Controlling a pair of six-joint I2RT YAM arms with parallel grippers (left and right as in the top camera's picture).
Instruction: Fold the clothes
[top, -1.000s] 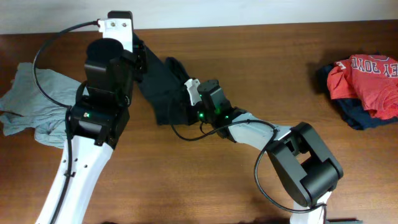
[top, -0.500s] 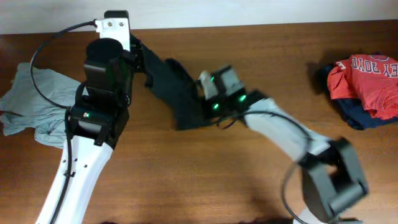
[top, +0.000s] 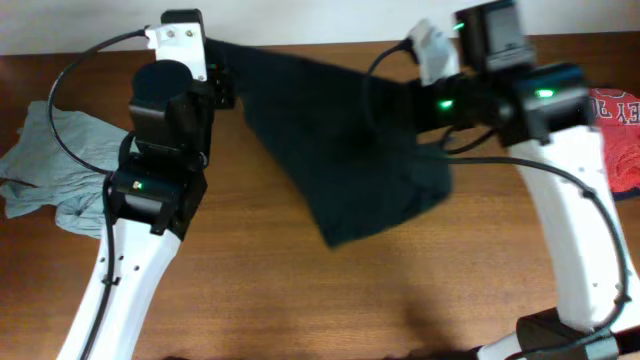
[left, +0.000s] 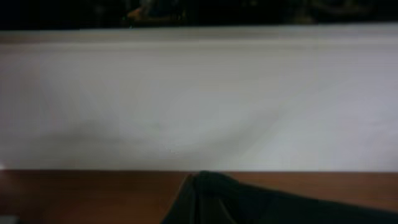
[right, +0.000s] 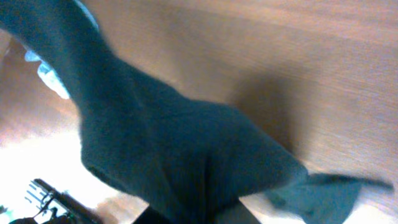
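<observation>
From above, the black T-shirt (top: 340, 150) hangs spread over the desk (top: 300, 300), its top edge pinched tight in the left fingers (top: 222, 88) and the right fingers (top: 418, 100). Only the right wrist view shows its shadow (right: 264, 106) on the wood below. The left wrist view catches just a dark fold before the white wall (left: 199, 99).

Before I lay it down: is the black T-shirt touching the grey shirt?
Apart. Overhead shows the black T-shirt spread mid-table, the grey shirt at the left edge, the left arm between them.
</observation>
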